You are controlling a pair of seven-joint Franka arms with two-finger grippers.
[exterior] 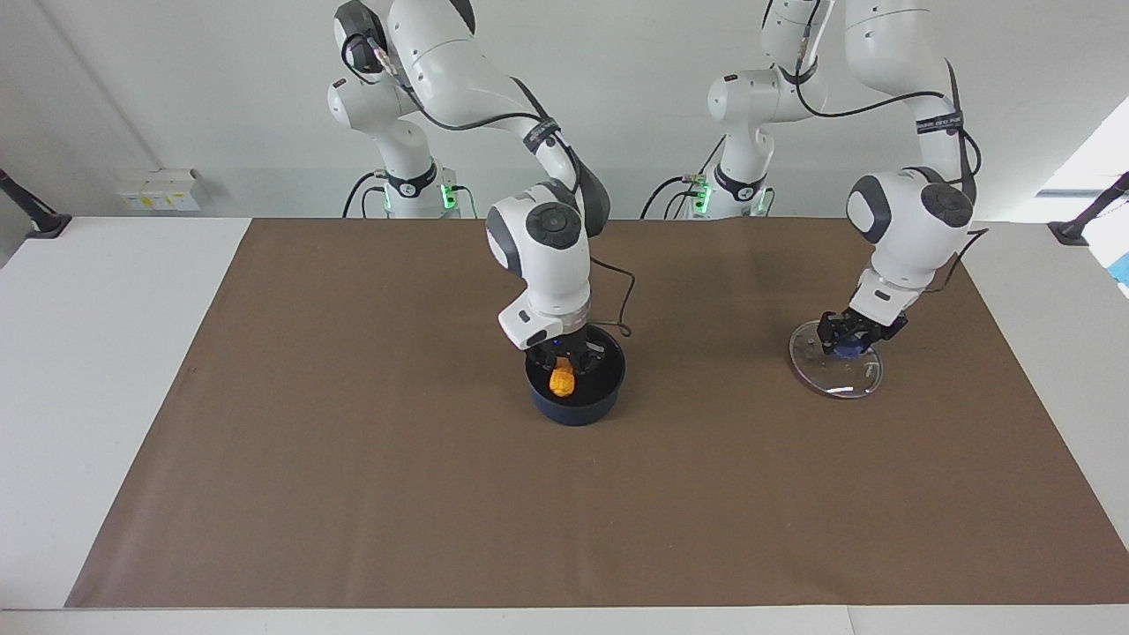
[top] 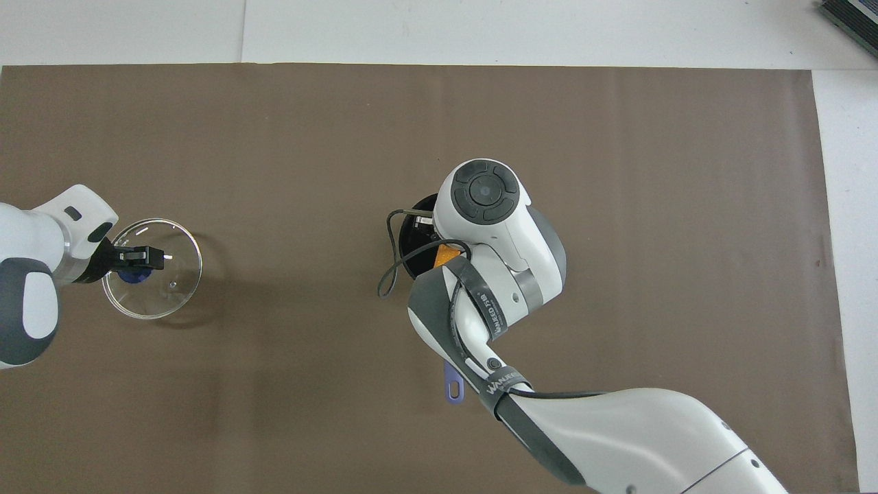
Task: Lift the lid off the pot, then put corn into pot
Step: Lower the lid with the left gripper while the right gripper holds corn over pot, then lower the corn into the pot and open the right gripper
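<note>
While the left hand point(exterior: 848, 340) grips the clear glass lid's point(exterior: 836, 370) blue knob toward the worktop's three o'clock end, the right hand point(exterior: 564, 362), clenched on the stubby yellow-orange corn cob point(exterior: 562, 380), hangs it upright inside the dark navy pot point(exterior: 575, 388) directly below.

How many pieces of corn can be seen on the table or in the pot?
1. The corn is inside the pot, under the right gripper. More could be hidden under that arm.
</note>
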